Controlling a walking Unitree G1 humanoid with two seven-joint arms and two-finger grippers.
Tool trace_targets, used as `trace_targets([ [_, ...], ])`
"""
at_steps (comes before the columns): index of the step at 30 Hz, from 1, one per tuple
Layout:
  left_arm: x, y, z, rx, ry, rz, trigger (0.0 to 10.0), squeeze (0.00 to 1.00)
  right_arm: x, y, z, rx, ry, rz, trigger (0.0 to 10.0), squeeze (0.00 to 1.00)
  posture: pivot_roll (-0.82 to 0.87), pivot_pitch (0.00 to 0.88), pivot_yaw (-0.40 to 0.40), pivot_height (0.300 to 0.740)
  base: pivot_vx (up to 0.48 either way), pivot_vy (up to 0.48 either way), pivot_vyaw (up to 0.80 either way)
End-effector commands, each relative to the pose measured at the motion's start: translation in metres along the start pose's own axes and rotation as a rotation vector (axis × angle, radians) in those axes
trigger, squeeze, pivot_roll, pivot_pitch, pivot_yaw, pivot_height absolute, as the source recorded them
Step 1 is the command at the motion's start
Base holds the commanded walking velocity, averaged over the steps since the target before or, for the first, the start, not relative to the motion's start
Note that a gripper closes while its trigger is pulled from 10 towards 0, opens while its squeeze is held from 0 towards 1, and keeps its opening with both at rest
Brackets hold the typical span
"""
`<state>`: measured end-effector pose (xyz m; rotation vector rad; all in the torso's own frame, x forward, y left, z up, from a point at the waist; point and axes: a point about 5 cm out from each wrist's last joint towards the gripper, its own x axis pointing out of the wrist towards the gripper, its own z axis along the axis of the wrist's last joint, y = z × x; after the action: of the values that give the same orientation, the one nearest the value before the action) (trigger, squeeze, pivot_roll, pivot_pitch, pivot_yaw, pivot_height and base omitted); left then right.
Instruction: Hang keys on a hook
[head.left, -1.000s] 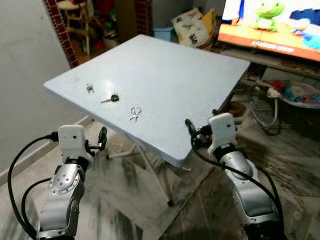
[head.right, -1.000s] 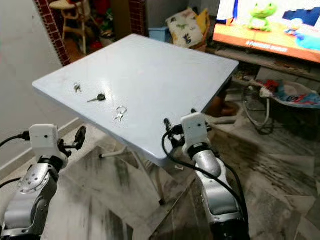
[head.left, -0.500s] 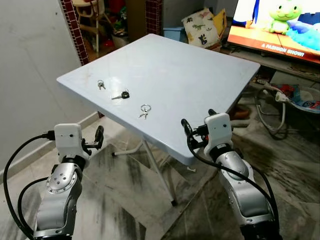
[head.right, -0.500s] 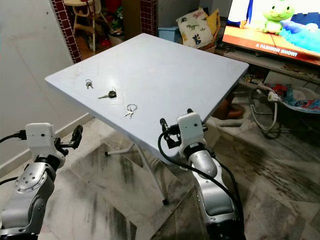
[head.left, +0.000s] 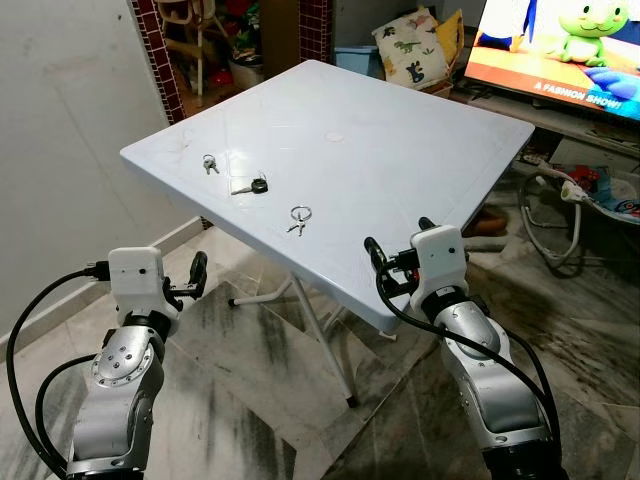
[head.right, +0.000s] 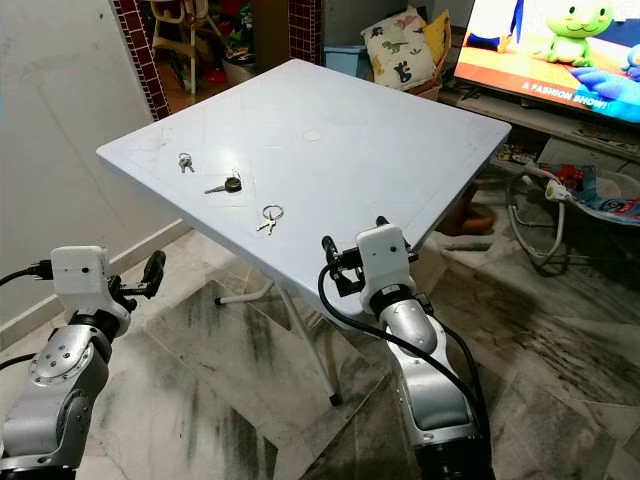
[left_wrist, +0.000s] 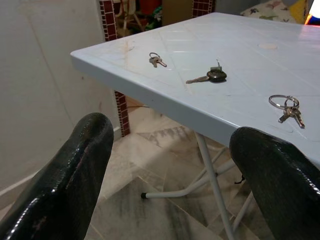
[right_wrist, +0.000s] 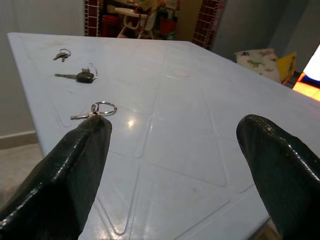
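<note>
Our left tool (head.left: 197, 272) hung open above the level of the white bench (head.left: 400, 150). On its near-left part lay a small key pair (head.left: 209, 164), a black-headed key (head.left: 250, 186) with its blade pointing left, and ringed keys (head.left: 298, 217). Our right tool (head.left: 372, 262) gaped at the near edge. Marble floor (head.left: 260, 400) lay below; the camera had shifted since.

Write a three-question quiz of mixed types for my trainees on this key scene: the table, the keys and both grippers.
1. True or false: the right gripper holds a key.
2. How many key sets lie on the white table?
3. Which lies nearest the right gripper: A) black-headed key, B) ring of keys, C) small keyring?

Key: 1 false, both it and the left gripper are open and empty; 2 three; 3 B.
</note>
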<state>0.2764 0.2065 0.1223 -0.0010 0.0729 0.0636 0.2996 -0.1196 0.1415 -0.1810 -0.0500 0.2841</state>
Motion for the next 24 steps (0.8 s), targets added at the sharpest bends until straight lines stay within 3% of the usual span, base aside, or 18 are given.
trace_targets([
  [1, -0.0015, 0.0042, -0.0013, 0.004, 0.010, 0.021, 10.0, 0.00, 0.0005, 0.0013, 0.0049, 0.005, -0.021, 0.012, 10.0, 0.00, 0.01, 0.000, 0.003, 0.740, 0.300, 0.000, 0.00],
  [24, -0.0007, 0.0034, -0.0027, 0.006, 0.021, 0.016, 10.0, 0.00, 0.0031, -0.0002, 0.0069, -0.012, -0.031, 0.020, 10.0, 0.00, 0.01, 0.000, 0.006, 0.740, 0.281, 0.367, 0.00],
])
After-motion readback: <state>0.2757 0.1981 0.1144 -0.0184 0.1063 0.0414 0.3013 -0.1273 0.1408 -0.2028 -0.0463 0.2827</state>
